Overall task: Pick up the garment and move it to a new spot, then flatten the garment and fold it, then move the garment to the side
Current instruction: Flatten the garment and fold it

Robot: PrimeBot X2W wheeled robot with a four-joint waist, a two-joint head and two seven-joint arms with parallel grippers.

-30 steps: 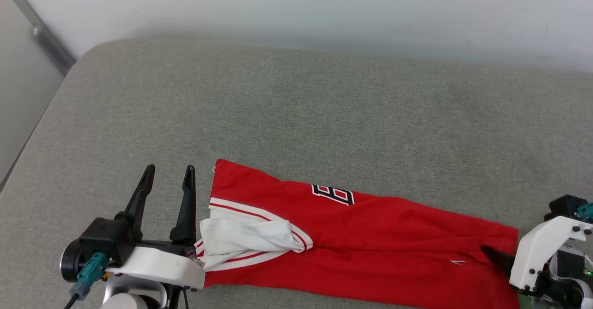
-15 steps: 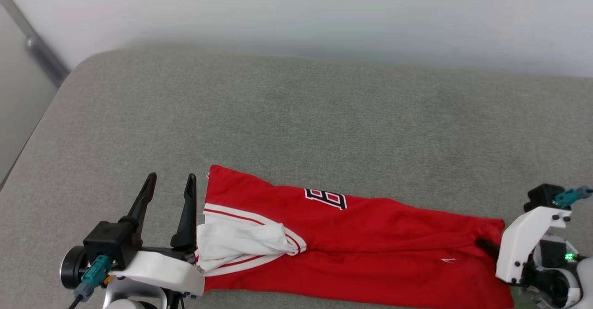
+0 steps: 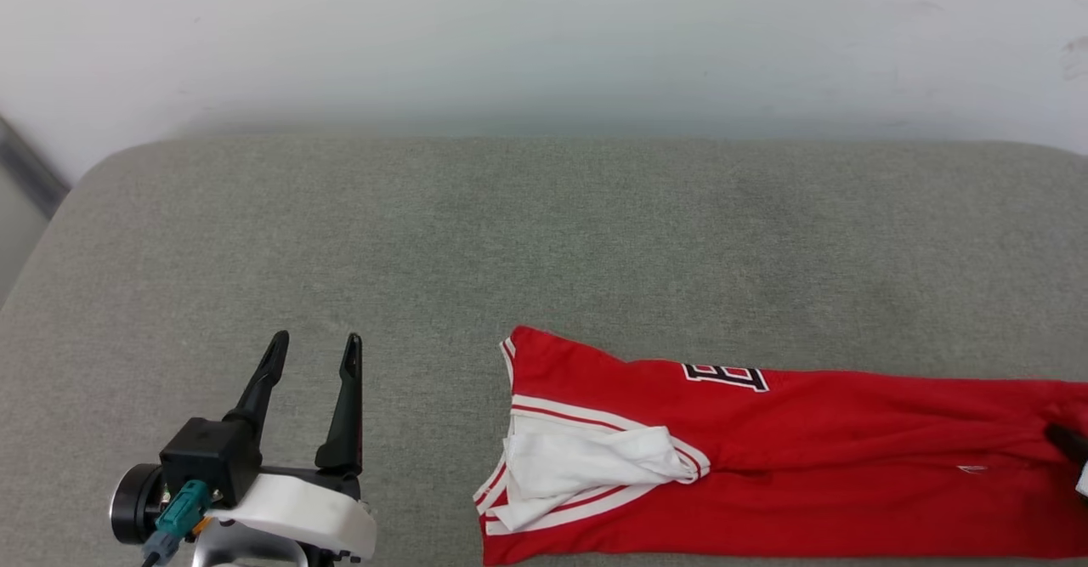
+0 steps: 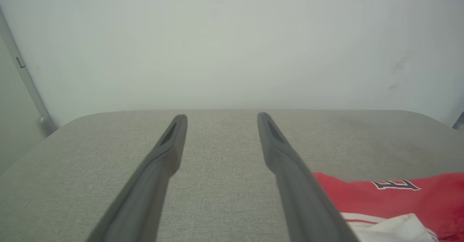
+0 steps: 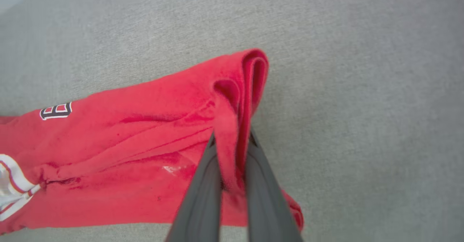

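Head view: left gripper [image 3: 316, 342] at lower left, fingers spread, well apart from garment [image 3: 765, 439], which lies in a long fold on grey cushion [image 3: 544, 235], lower right.
Left wrist view: fingers apart; garment in lower right corner.
Right wrist view: right gripper [image 5: 232, 140] at bottom centre, pinching garment's bunched red edge.

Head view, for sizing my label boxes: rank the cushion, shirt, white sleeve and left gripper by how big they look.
1. Cushion, largest by far.
2. Shirt, though cut off at the right edge.
3. Sleeve and left gripper: look alike; the gripper is nearer the camera, so unranked.
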